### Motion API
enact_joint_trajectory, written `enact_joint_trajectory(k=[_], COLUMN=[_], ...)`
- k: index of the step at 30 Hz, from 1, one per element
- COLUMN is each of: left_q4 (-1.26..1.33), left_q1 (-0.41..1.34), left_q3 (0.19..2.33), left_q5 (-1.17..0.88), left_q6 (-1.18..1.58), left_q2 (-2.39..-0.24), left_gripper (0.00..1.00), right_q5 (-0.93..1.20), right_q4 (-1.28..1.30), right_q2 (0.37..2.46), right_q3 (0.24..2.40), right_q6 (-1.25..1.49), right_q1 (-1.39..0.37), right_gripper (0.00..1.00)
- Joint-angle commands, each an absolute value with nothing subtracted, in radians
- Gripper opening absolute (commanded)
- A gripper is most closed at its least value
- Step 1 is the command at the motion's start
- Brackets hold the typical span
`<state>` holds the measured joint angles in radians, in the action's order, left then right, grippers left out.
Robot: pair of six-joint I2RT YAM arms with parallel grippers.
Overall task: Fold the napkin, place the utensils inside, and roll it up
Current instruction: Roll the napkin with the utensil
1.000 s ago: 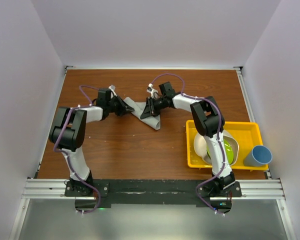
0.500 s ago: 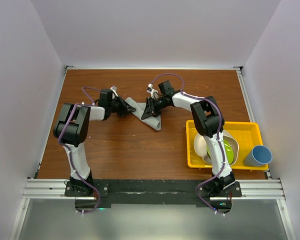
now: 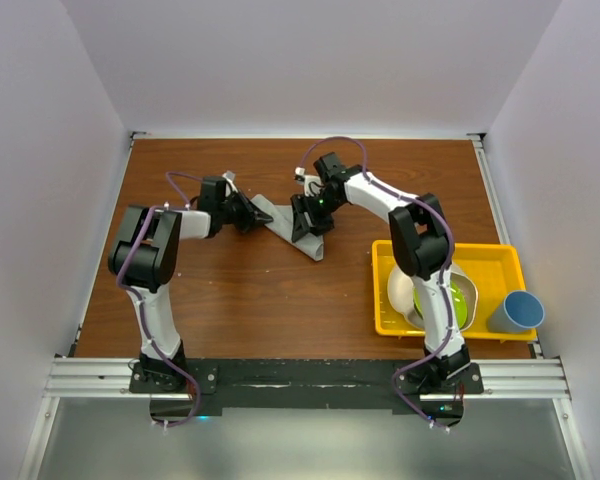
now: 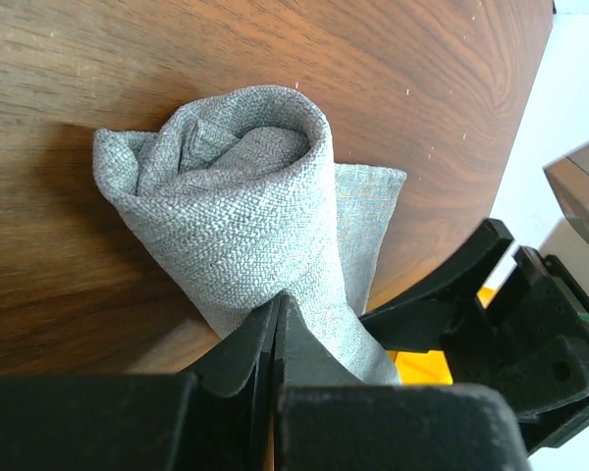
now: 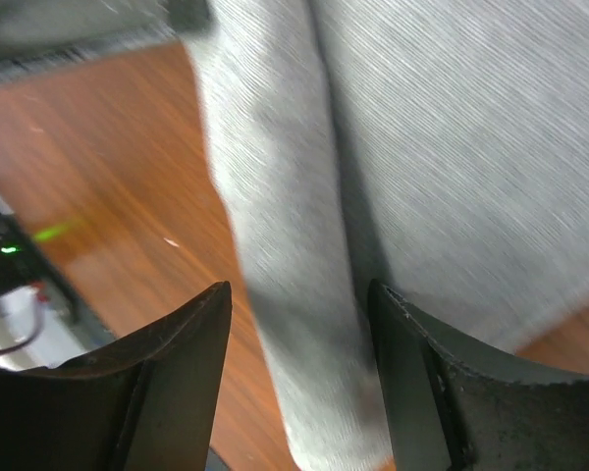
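The light grey napkin (image 3: 278,218) lies rolled into a tube at the table's middle back. In the left wrist view the roll (image 4: 245,196) shows its open spiral end. My left gripper (image 3: 252,215) is shut, and its closed fingertips (image 4: 277,309) pinch the cloth at the roll's left end. My right gripper (image 3: 306,220) is open, and its fingers (image 5: 177,363) stand on either side of the roll (image 5: 304,294) without closing on it. The right gripper also shows in the left wrist view (image 4: 471,294). The spoon is hidden.
A yellow tray (image 3: 500,255) at the right holds a white bowl (image 3: 400,290) and a green bowl (image 3: 450,305). A blue cup (image 3: 517,312) stands at the tray's right end. The table's side rails run along the left and right edges.
My right arm has swung and its gripper has shifted slightly over the roll. The roll's near end has moved a little to the right. My left gripper has stayed shut on the cloth.
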<state>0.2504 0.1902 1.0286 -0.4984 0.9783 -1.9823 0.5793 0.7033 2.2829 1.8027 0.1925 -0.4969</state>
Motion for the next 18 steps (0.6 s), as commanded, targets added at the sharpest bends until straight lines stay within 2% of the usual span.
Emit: enact_joint_trajectory(k=[1,6,11,13,18], left_q4=[0.187,0.17,0.149,0.132,0.115], left_q1=[0.179,0.179,0.179,0.179,0.179], left_q3=[1.063,1.095,1.115,1.127,1.169], left_q5=[-0.446,-0.456,-0.466,-0.469,-0.506], left_q6=[0.928,0.916,0.908,0.896,0.925], left_q2=[-2.019,-2.025,-2.02,-2.014,-2.008], left_gripper=[0.0,0.0,0.0,0.0,0.0], right_q5=[0.436,0.382,0.341,0.35,0.394], right_q4=[0.79,0.715,0.686,0.698,0.758], right_q2=[2.165,2.106,2.109,2.106,2.034], right_q3=[1.724,1.611,1.551,1.56,1.64], right_q6=[0.106,0.098,0.094,0.087,0.098], right_q1=[-0.488,-0.485,-0.486,-0.485,-0.485], right_gripper=[0.62,0.6,0.46,0.46,0.6])
